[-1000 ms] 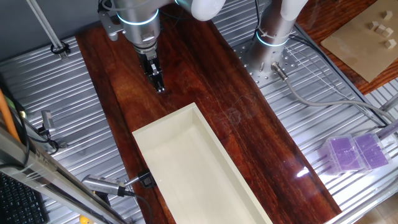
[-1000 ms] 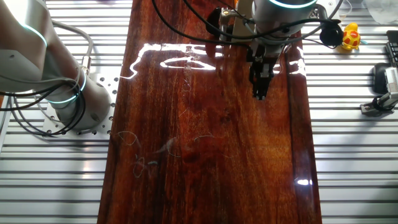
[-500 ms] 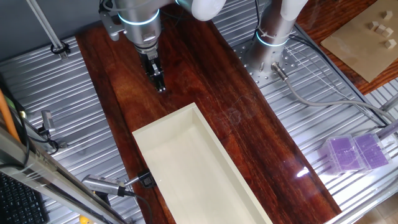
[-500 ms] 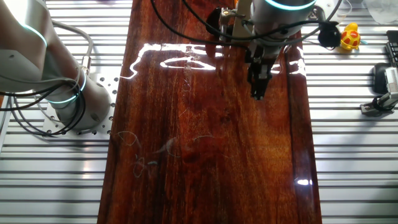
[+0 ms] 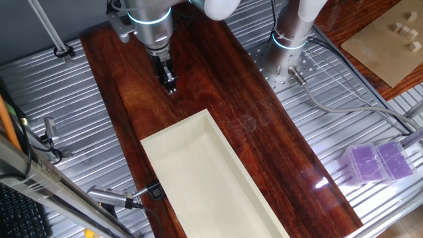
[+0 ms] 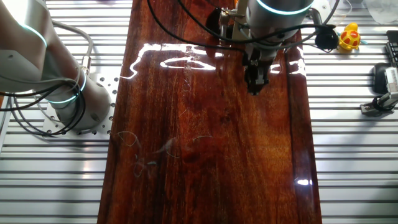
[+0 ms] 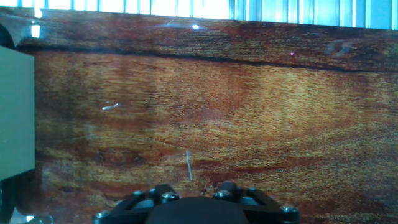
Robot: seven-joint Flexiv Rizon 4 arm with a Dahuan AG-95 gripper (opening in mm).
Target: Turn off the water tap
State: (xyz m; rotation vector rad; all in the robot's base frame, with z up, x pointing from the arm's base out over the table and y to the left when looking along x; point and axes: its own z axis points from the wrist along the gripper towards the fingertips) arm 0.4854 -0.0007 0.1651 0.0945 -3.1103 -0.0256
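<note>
A chrome tap-like fitting [image 5: 109, 197] lies at the lower left, its end held in a black clamp [image 5: 154, 191] beside the left rim of the cream box [image 5: 173, 136]. My gripper [image 5: 170, 87] hangs over the dark wooden board, a little beyond the box's far end and far from the fitting. Its fingers are partly open and hold nothing. It also shows in the other fixed view [image 6: 254, 89], over the board's right half. In the hand view the gripper's black fingers show above bare wood, with the box's end at the left. The fitting shows in neither of those views.
The wooden board [image 5: 264, 132] runs down the ribbed metal table. A second robot's base [image 5: 291, 36] stands at the far right, also seen in the other fixed view [image 6: 68, 93]. A purple container [image 5: 377, 162] sits at the right. A yellow toy [image 6: 350, 36] lies beyond the board.
My gripper has drifted a little away from the cream box, towards the far end of the board. Its fingers have closed partway.
</note>
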